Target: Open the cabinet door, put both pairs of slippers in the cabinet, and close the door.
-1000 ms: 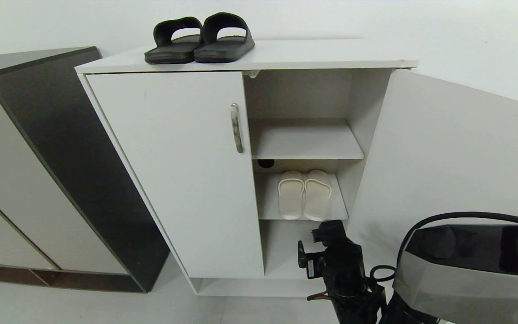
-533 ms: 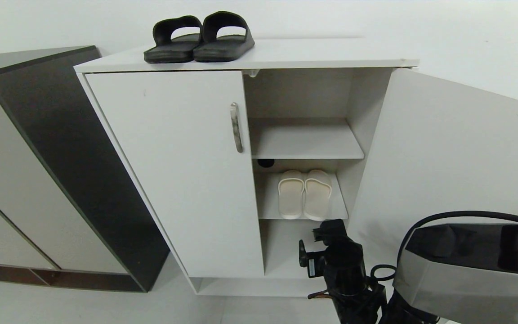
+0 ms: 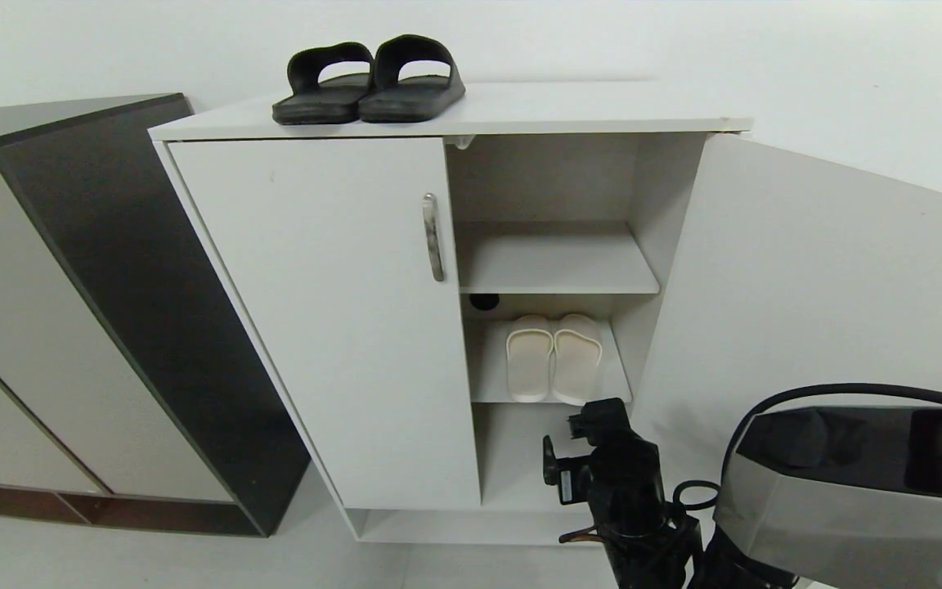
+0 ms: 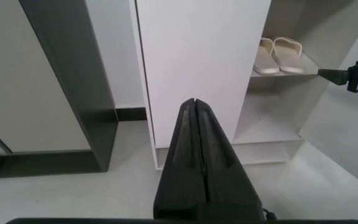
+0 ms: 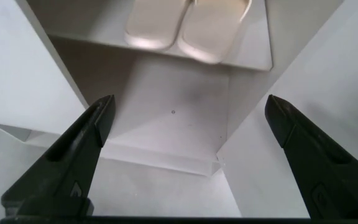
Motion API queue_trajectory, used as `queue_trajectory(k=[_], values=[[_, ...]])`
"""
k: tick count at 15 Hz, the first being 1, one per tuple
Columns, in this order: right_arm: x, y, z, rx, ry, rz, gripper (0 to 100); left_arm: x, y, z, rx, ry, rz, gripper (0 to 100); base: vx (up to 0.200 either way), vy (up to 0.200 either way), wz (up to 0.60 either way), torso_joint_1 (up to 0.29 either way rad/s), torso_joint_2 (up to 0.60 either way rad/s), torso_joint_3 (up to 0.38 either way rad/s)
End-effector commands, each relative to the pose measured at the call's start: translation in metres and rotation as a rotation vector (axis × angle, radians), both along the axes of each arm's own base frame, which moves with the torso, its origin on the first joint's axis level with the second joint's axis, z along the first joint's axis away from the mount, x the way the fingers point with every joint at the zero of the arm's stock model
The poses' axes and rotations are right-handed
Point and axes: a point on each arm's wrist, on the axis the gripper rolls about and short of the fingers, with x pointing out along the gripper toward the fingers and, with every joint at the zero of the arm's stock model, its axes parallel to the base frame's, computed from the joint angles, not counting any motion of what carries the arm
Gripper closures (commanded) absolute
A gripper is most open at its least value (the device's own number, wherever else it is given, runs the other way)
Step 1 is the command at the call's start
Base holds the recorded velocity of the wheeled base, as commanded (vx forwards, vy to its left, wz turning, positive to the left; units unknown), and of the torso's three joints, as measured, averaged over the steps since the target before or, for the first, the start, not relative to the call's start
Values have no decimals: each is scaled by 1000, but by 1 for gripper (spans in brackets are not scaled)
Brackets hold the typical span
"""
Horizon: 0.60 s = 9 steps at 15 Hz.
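My right claw (image 5: 189,102) hangs wide apart, low before the cabinet (image 3: 602,102). The cream slippers (image 3: 553,358) lie on the middle shelf at its 12 o'clock. The black slippers (image 3: 369,80) sit on the cabinet top, at 11 o'clock. The right door (image 3: 814,278) stands open. My left claw (image 4: 194,109) is pressed closed, holding nothing.

Bare white wall, pale grey floor, two cabinets along the wall.
The wall (image 3: 847,57) is plain and evenly lit. The floor (image 3: 152,564) is smooth and light grey. A dark skirting strip (image 4: 131,114) runs along the wall foot. The dark cabinet (image 3: 136,311) stands near the white cabinet (image 3: 324,327), on its left, with a gap between them. It has a black side panel and top, a pale front and an open recess at its base.
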Motion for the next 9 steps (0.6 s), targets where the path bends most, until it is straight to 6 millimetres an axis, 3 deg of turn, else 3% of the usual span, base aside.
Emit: queue_trajectory(k=[1, 9], values=[[4, -3, -4, -7, 6, -12, 0, 0, 0, 0, 0, 1, -1, 100, 0, 0, 0, -2, -12, 163], [-1, -8, -2, 12, -10, -6, 0, 0, 0, 0, 1, 1, 0, 100, 0, 0, 0, 2, 3, 192]])
